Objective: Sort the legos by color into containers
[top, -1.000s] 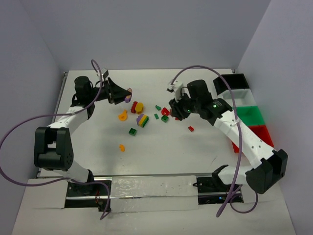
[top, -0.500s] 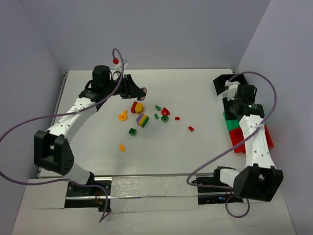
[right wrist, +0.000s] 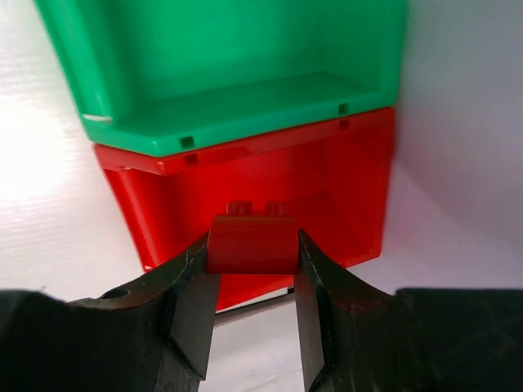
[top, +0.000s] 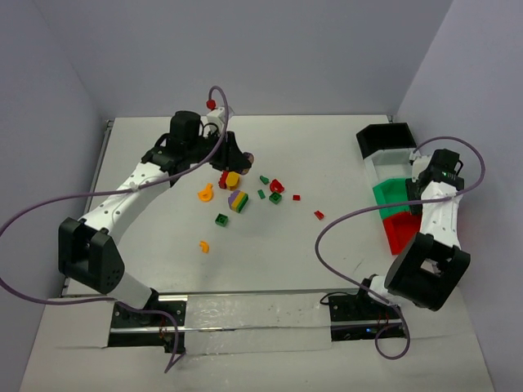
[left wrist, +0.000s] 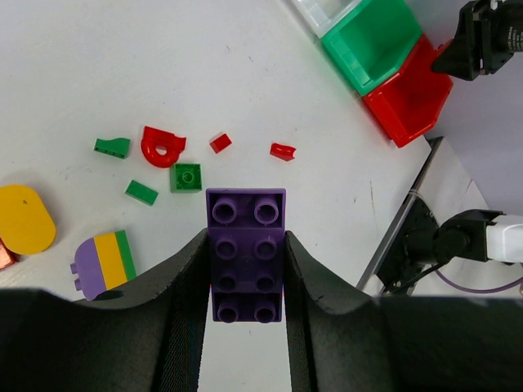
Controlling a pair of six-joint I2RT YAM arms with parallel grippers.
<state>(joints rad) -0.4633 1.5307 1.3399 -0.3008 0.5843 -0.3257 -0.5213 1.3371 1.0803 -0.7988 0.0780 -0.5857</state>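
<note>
My left gripper (left wrist: 245, 282) is shut on a purple brick (left wrist: 245, 245), held above the table near the loose legos; in the top view it (top: 243, 155) hangs just behind the pile. Below it lie a red arch (left wrist: 162, 145), a green square brick (left wrist: 186, 176), a purple-yellow-green block (left wrist: 105, 261) and a yellow oval (left wrist: 24, 219). My right gripper (right wrist: 252, 257) is shut on a red brick (right wrist: 251, 241), directly over the red container (right wrist: 245, 171), with the green container (right wrist: 229, 65) beyond it. From above, that gripper (top: 425, 186) sits at the bins on the right.
The row of containers runs along the right edge: black (top: 384, 139), white (top: 391, 167), green (top: 396, 192), red (top: 404, 230). More small legos are scattered mid-table, such as an orange piece (top: 204, 246), a green brick (top: 221, 219) and a red bit (top: 319, 215).
The right arm has swung from the middle of the table over to the containers with the red brick. The left arm has moved right with the purple brick.
</note>
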